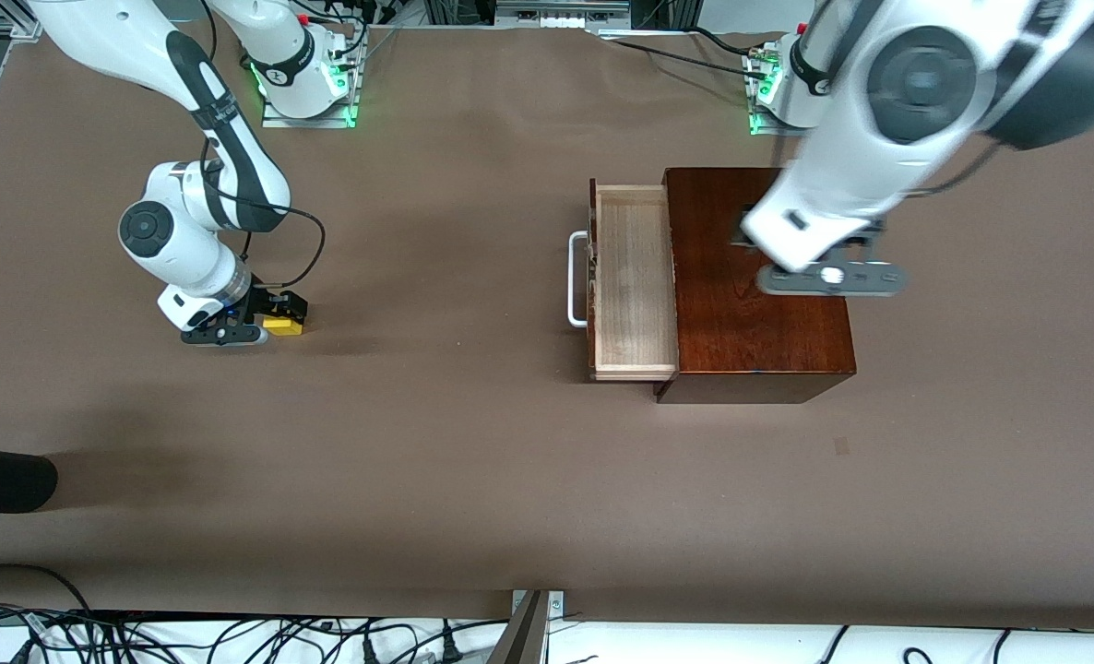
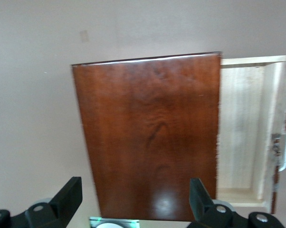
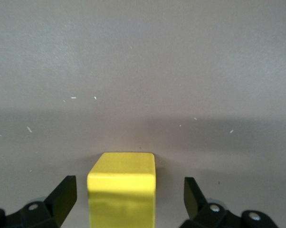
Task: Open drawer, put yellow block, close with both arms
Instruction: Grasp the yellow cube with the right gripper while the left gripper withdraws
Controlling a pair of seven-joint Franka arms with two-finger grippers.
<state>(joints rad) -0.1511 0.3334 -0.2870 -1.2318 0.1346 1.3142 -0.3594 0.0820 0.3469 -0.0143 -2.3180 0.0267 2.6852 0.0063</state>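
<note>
Right gripper, fingers spread, straddles the yellow block (small, rigid, probably light); flat sides suit pinching. Left gripper, open, hovers over the wooden box.

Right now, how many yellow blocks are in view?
1: the yellow block sits on the table toward the right arm's end, between the open right gripper jaws.

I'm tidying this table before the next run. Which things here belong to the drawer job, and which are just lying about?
Belongs to the job:
- pale-wood drawer, pulled open from the reddish-brown glossy wooden box
- small bright yellow cube, between the right gripper's open jaws
- left gripper, open over the box

Lying about:
- black rounded object at the table's edge
- cables along the near edge
</note>
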